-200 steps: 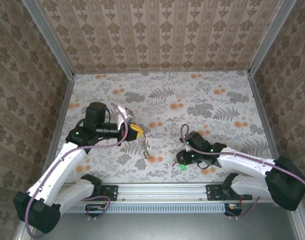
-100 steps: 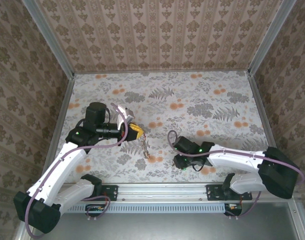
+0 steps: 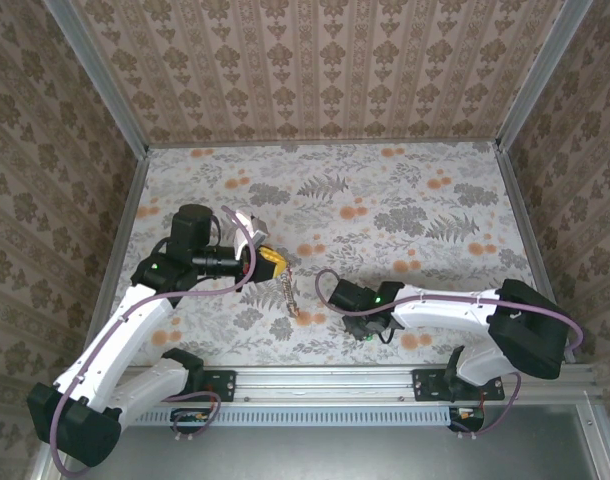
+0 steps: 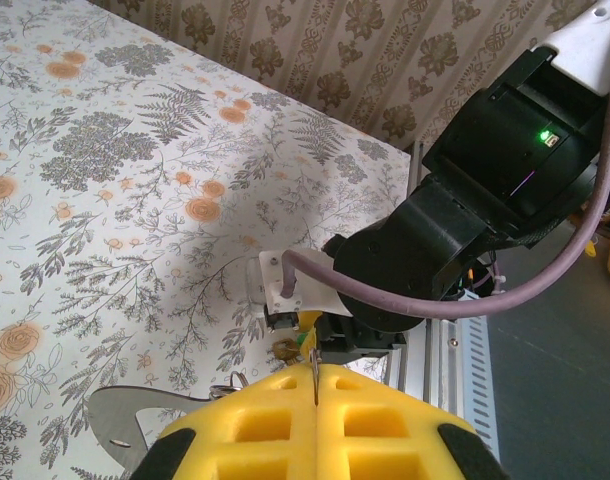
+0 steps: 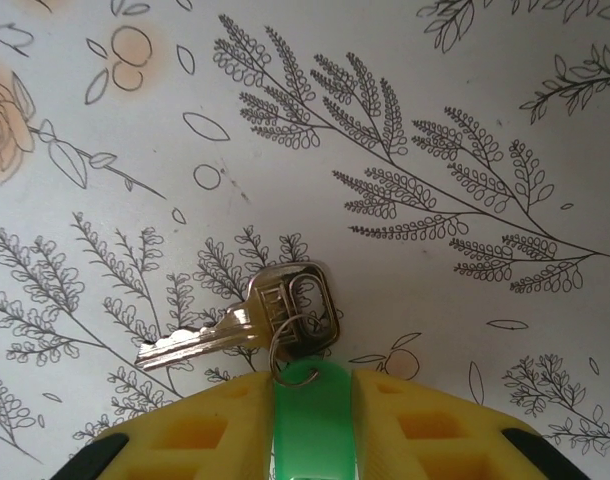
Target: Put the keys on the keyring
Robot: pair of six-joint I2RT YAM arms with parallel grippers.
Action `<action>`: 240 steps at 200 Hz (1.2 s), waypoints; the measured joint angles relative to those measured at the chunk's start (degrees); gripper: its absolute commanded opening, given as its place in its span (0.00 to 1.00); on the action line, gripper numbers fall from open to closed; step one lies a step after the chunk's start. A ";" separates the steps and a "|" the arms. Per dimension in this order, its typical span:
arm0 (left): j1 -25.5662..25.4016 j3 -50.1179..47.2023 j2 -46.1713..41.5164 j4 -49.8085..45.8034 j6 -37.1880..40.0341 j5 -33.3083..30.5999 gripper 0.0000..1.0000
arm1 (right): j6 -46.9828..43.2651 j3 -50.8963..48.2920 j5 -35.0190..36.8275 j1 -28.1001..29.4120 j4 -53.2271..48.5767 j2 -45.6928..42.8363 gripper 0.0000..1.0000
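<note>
Right wrist view shows the right gripper part open around a green tag, with its metal key lying on the floral table. Left wrist view shows the left gripper pinched shut on thin wire. Top external view shows that wire is the keyring, dangling beside the right gripper.

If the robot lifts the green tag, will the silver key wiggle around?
Probably yes: the silver key joins the green tag only through a little ring, so it could swing and spin. It looks stiff metal, unlikely to bend, and small, so likely light.
</note>
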 measured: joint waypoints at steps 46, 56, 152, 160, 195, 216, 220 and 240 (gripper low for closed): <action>0.00 0.00 0.00 0.00 0.00 0.00 0.00 | -0.22 0.85 0.28 0.00 0.07 0.94 0.27; 0.00 0.00 0.00 0.00 0.00 0.00 0.00 | -0.44 0.87 0.28 0.00 0.13 0.94 0.27; 0.00 0.00 0.00 0.00 0.00 0.00 0.00 | -0.98 0.87 0.28 0.04 0.96 1.42 0.23; 0.00 0.00 0.00 0.00 0.00 0.00 0.00 | -1.07 0.87 0.28 0.04 1.16 1.66 0.23; 0.00 0.00 0.00 0.00 0.00 0.00 0.00 | -1.07 0.87 0.28 0.04 1.38 2.08 0.21; 0.00 0.00 0.00 0.00 0.00 0.00 0.00 | -1.07 0.87 0.28 -0.02 1.64 2.08 0.20; 0.00 0.00 0.00 0.00 -0.02 0.00 0.00 | -1.07 0.87 0.28 -0.02 1.66 2.08 0.20; 0.00 0.00 0.00 0.00 -0.02 0.00 0.00 | -1.09 0.87 0.28 -0.07 1.79 2.08 0.19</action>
